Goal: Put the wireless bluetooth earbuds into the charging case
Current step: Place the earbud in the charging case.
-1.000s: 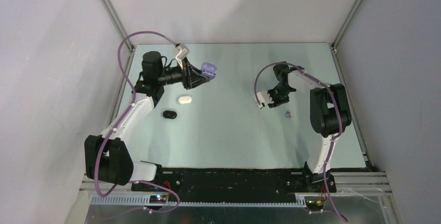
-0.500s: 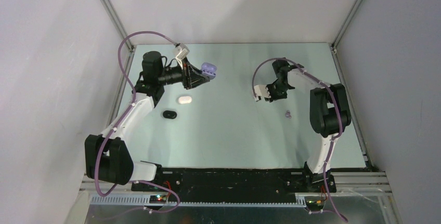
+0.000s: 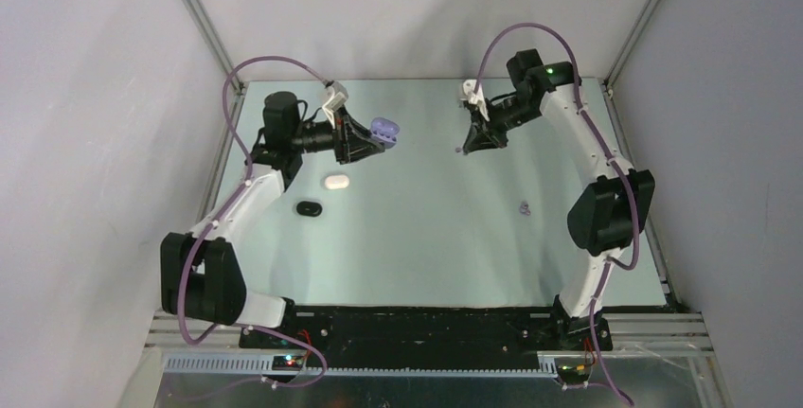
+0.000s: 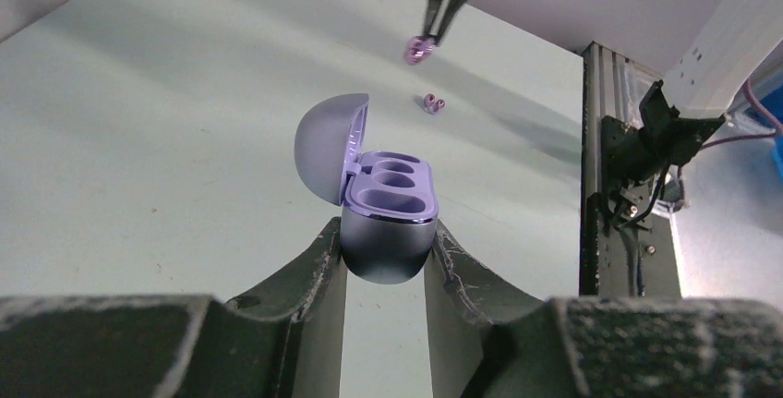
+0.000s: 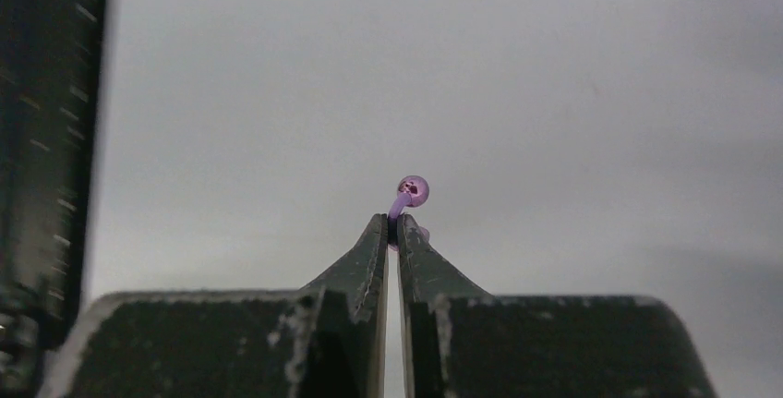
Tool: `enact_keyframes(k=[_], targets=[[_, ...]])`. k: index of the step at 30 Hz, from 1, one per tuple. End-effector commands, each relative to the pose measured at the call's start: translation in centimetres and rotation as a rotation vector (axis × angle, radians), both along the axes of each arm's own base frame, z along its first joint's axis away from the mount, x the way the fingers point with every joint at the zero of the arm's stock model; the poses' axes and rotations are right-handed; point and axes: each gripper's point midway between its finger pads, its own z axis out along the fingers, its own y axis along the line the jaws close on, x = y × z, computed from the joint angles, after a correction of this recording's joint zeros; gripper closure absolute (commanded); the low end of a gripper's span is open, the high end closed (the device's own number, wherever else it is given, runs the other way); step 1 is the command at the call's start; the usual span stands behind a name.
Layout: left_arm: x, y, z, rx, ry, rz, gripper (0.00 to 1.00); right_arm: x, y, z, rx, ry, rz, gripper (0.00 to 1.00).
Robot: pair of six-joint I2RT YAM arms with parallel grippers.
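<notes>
While the left gripper (image 4: 386,243) is clamped snugly on the base of the lavender charging case (image 4: 388,218), whose lid stands open with three wells showing, the right gripper (image 5: 395,224) is pinched almost fully together on the stem of one lavender earbud (image 5: 412,191), held in the air well apart from that case. A second lavender earbud (image 4: 431,102) lies on the table (image 3: 426,238), right of centre. A white case (image 3: 335,182) and a black case (image 3: 309,208) lie near the left arm.
</notes>
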Motion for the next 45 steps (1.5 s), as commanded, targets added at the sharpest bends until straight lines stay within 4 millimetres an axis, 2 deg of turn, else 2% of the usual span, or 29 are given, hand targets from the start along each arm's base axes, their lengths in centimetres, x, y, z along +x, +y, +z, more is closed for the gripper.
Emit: enact_keyframes(k=[1,4,7,8,9,12,18,25,33,37,45], targets=[[-0.1,-0.5,2.9,-0.007,-0.199,-0.112,0.93,-6.2,5.1,8.2,0.281,0.163,0.083,0.92],[-0.8,-0.7,3.1,0.016,-0.223,-0.166,0.93,-7.3,7.2,11.4,0.367,0.157,0.123,0.92],[-1.4,-0.8,2.9,0.067,-0.307,-0.22,0.92,-7.5,9.4,13.4,0.43,0.098,0.171,0.92],[-2.0,-0.7,2.8,0.081,-0.278,-0.237,0.92,-7.6,10.2,14.5,0.459,0.077,0.187,0.92],[-2.6,-0.6,2.0,0.103,-0.27,-0.257,0.92,-8.0,10.4,14.7,0.467,0.099,0.185,0.92],[-3.4,-0.6,2.4,0.137,-0.311,-0.299,0.92,-8.3,11.9,15.6,0.498,0.035,0.228,0.92],[-5.2,-0.2,2.2,0.197,-0.361,-0.367,0.91,-8.8,13.6,15.5,0.519,-0.004,0.252,0.92],[-5.9,-0.4,2.6,0.209,-0.393,-0.384,0.93,-9.6,15.2,14.8,0.509,-0.04,0.293,0.92],[-5.9,-0.8,3.7,0.153,-0.332,-0.36,0.97,-10.2,14.9,13.4,0.47,-0.049,0.306,0.92],[-5.4,-1.1,4.5,0.119,-0.342,-0.338,0.98,-10.4,14.6,13.2,0.468,-0.053,0.29,0.92],[-5.6,-1.1,4.8,0.112,-0.345,-0.332,0.98,-10.1,14.6,12.8,0.459,-0.06,0.277,0.93]])
